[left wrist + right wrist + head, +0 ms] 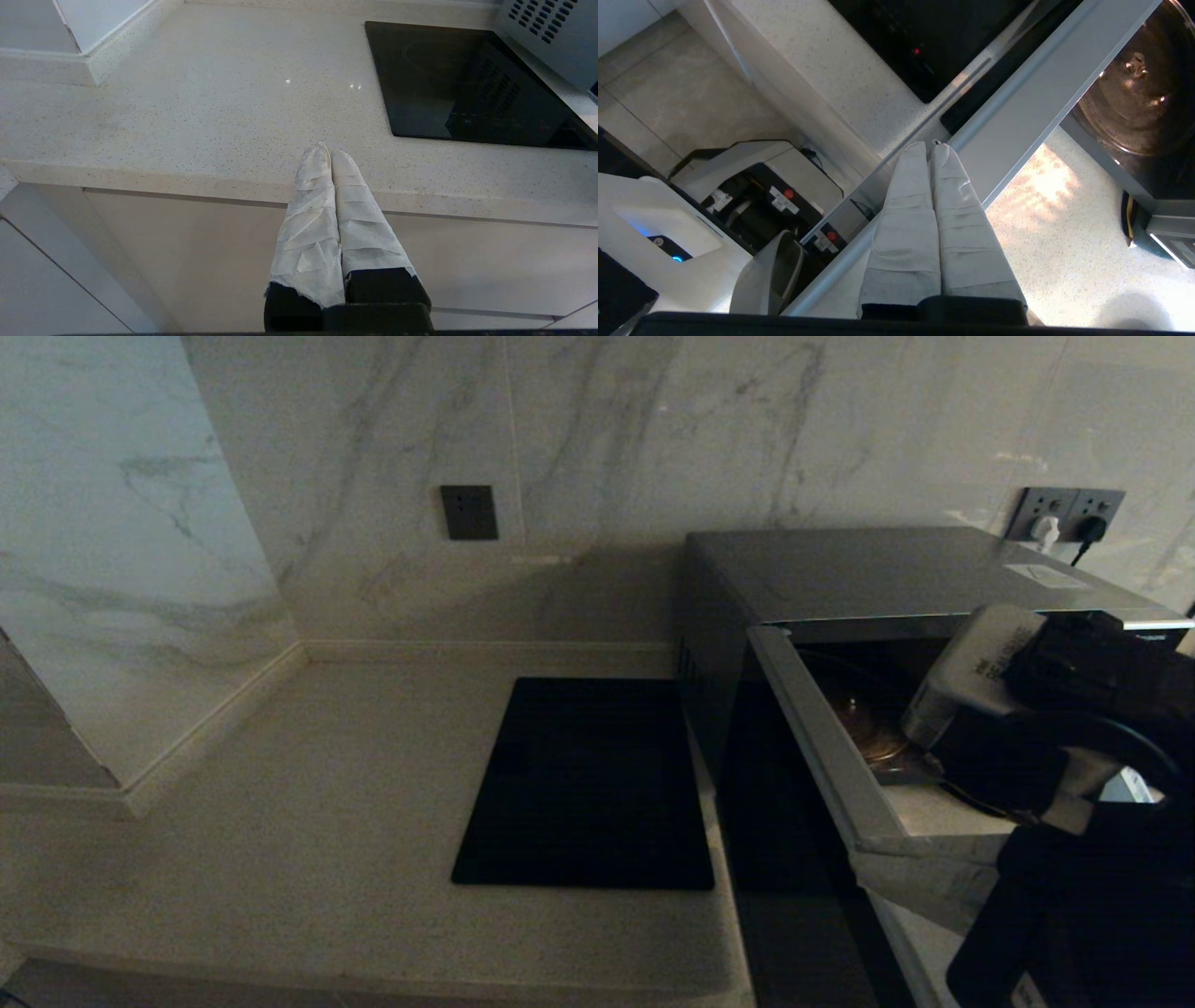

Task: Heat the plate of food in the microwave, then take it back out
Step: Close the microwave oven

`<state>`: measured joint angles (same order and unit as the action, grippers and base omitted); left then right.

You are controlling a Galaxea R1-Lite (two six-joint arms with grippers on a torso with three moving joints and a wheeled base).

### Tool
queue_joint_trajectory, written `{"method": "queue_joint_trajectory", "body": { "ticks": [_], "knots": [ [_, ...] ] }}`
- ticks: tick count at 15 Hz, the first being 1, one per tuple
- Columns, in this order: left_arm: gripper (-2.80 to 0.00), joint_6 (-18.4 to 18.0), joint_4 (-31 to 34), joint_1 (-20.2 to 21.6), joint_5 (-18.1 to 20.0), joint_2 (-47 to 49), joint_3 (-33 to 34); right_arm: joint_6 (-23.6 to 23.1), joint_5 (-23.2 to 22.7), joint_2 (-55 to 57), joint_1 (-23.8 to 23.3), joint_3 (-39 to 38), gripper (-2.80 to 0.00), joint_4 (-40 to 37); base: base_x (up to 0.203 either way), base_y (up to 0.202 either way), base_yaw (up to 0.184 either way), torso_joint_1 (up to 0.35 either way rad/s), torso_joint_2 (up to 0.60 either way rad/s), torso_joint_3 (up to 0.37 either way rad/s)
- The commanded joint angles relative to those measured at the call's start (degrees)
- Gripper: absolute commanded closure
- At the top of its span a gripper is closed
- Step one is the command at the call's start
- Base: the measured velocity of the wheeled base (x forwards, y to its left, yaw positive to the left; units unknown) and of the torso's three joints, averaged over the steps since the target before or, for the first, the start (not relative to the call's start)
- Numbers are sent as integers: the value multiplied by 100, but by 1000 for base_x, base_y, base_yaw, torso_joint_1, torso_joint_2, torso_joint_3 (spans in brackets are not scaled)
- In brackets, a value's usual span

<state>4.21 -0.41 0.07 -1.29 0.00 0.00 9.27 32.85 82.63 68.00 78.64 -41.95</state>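
Head view shows the microwave [896,569] at the counter's [280,821] right end, door [822,747] swung open and glass turntable [1139,93] bare. Right gripper [931,147], fingers pressed together and empty, rests against the door's edge. Left gripper [327,154], also pressed together, hangs parked at the counter's front edge. No plate of food is visible, so loading, heating and retrieval seem undone.

A pale speckled stone countertop [280,821] meets white grey-veined marble walls [653,448]; a dark square wall socket [469,511] sits above.
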Motion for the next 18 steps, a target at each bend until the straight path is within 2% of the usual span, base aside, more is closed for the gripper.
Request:
{"method": "queue_joint_trajectory", "body": {
  "ticks": [1,10,15,18],
  "knots": [
    [0,1,-2,1,-3,9,0,4,19,-18,-6,-56,0,-33,0,0,0,0,0,0],
    [0,1,-2,5,-3,4,0,5,148,-23,-60,-274,0,-60,0,0,0,0,0,0],
    [0,1,-2,1,-3,9,0,26,465,-224,-796,-444,0,-261,0,0,0,0,0,0],
    [0,1,-2,1,-3,0,0,626,570,-215,-1295,-437,0,-261,0,0,0,0,0,0]
  ]
}}
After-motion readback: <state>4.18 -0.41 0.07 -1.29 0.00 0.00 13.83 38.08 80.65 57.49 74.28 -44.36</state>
